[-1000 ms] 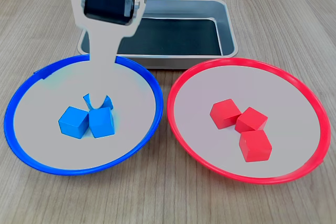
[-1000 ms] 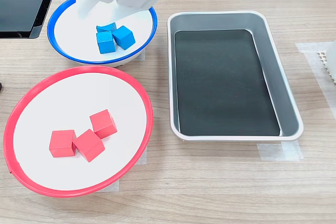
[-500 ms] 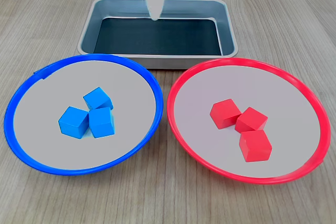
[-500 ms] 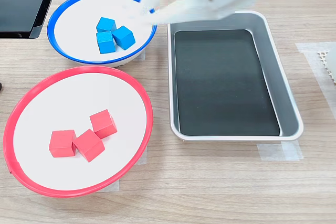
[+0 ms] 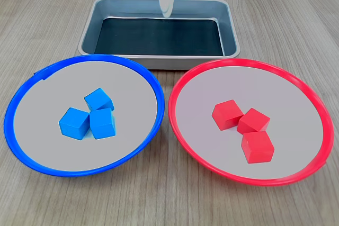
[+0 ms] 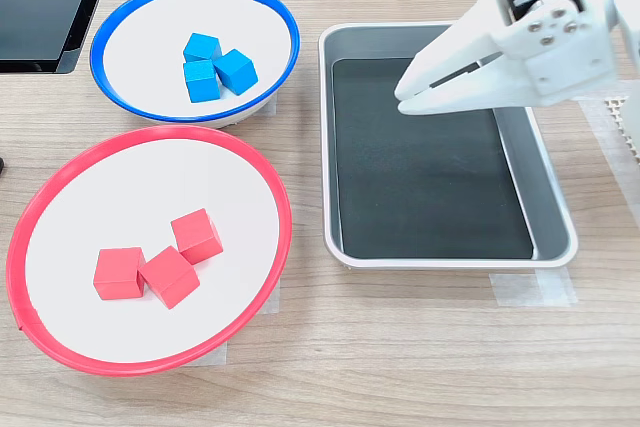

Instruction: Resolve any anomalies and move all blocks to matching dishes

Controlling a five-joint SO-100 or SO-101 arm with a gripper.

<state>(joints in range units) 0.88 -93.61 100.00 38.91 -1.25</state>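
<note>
Jaws: the white plastic jaws (image 6: 412, 95) hang over the rectangular grey metal tray with a dark bottom (image 6: 545, 182) in the second exterior view, nearly closed to a narrow slit and holding nothing.
Blue blocks: three small bright blue matte cubes (image 5: 88, 115) sit clustered, touching, near the middle of the round shallow blue-rimmed dish (image 5: 32, 88).
Red blocks: three small red matte cubes (image 5: 243, 128) sit together, touching, near the middle of the round shallow red-rimmed dish (image 5: 196, 78).
Tray: nothing lies in it.
Step in hand: by the look of it, sorting is complete, every cube on its matching colour and no stray visible.
Next move: probably only parking the arm clear of the dishes; no grasp seems called for.
Counter: pale wood-grain counter (image 5: 159, 194), dishes side by side near its front edge in the first exterior view, tray behind them.
Room: a dark flat panel (image 6: 45, 7) shows at the second exterior view's upper left corner.
</note>
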